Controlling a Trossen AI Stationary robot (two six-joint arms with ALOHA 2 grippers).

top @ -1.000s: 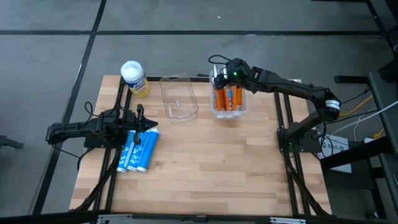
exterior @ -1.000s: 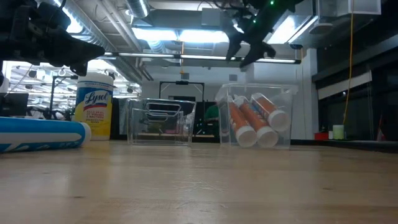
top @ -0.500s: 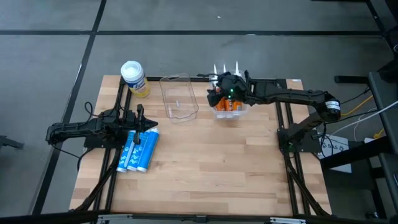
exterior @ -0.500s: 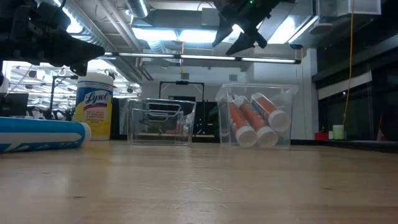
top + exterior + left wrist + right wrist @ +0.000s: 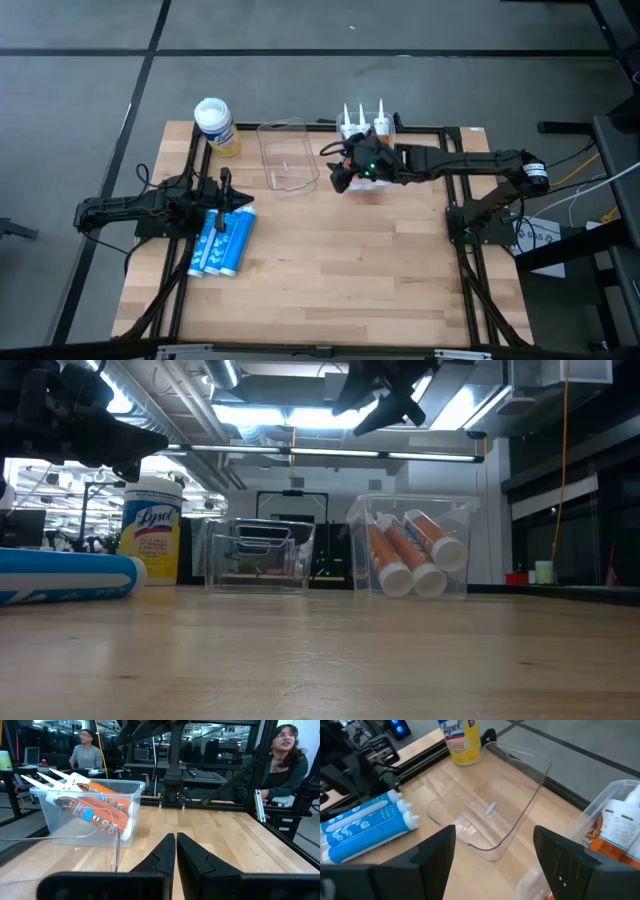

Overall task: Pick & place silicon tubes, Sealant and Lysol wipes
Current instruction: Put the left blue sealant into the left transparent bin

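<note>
High view. Wooden counter (image 5: 330, 270). Left hand (image 5: 243, 199): fingers together, holding nothing, raised over the counter's left side. Blue tubes (image 5: 222, 242): three, lying side by side just under and beside that hand. Lysol wipes (image 5: 215, 125): upright at the far left corner, well beyond the left hand. Right hand (image 5: 338, 168): fingers apart, empty, held between two clear bins. Empty bin (image 5: 287, 155): just left of that hand. Sealant bin (image 5: 368, 128): partly under the right arm, white nozzles showing.

Low view. Right hand (image 5: 372, 400): raised above the bins, fingers spread. Sealant tubes (image 5: 405, 550): orange, leaning in their bin below it. Wipes (image 5: 151, 530) stand on the counter beside the empty bin (image 5: 258, 555).

Left wrist view. Fingers (image 5: 162, 855) pressed together; sealant bin (image 5: 85, 812) ahead; two persons beyond the counter.

Right wrist view. Fingers (image 5: 436, 852) wide apart, empty bin (image 5: 490, 812) between and beyond them; wipes (image 5: 461, 740) farther off; blue tubes (image 5: 365, 822) to one side.
</note>
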